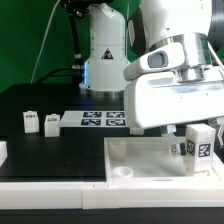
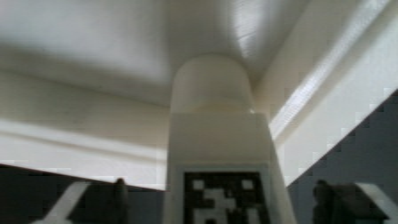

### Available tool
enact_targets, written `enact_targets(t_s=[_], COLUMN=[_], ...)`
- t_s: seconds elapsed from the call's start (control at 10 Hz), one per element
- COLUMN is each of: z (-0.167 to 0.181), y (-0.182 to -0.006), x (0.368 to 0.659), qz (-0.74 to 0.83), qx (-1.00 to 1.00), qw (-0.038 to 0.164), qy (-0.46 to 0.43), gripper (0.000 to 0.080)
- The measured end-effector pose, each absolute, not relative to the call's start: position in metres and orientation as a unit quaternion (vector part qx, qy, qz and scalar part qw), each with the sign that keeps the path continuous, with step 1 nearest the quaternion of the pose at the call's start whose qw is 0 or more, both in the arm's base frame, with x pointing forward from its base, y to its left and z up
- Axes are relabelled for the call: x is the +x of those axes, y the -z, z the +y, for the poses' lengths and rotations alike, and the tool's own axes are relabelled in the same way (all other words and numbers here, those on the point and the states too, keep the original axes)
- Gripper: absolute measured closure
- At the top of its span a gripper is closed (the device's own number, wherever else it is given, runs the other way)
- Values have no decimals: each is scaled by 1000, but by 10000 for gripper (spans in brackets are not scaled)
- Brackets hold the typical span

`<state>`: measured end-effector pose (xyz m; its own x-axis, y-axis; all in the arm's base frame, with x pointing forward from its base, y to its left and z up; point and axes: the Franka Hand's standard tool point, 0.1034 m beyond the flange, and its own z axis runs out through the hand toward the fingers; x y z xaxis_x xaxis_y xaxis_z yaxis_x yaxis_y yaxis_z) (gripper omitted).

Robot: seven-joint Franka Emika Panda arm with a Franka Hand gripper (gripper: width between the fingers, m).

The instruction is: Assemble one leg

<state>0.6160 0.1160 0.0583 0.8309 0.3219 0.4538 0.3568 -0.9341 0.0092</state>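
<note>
1. Flagging state: the small white plastic rectangular leg (image 1: 198,146) with a black-and-white tag is seen upright under the white two-finger gripper (image 1: 198,134), lower right of the exterior frame, over the large white square tray (image 1: 150,162).
2. Jaws flank the leg, but pad contact is not resolved, so the grip cannot be told.
3. Risk: the leg could be dropped if the hold is loose.
4. Risk: the upright leg could be knocked by the fingers.
</note>
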Motion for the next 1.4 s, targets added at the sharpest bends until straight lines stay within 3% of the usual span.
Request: enact_targets(t_s=[0.1,0.3,0.9,1.2,1.4], z=[116,116,118,128,127], y=[-58,-58,-89,-85,-85], x=[616,616,621,611,610], qz=[-177,-177,-182,-177,-156], qx=[-956,-956,-961,-978,-986], qw=[38,38,39,54,49], qy=[230,230,205,99,18], gripper=[186,156,151,151,151])
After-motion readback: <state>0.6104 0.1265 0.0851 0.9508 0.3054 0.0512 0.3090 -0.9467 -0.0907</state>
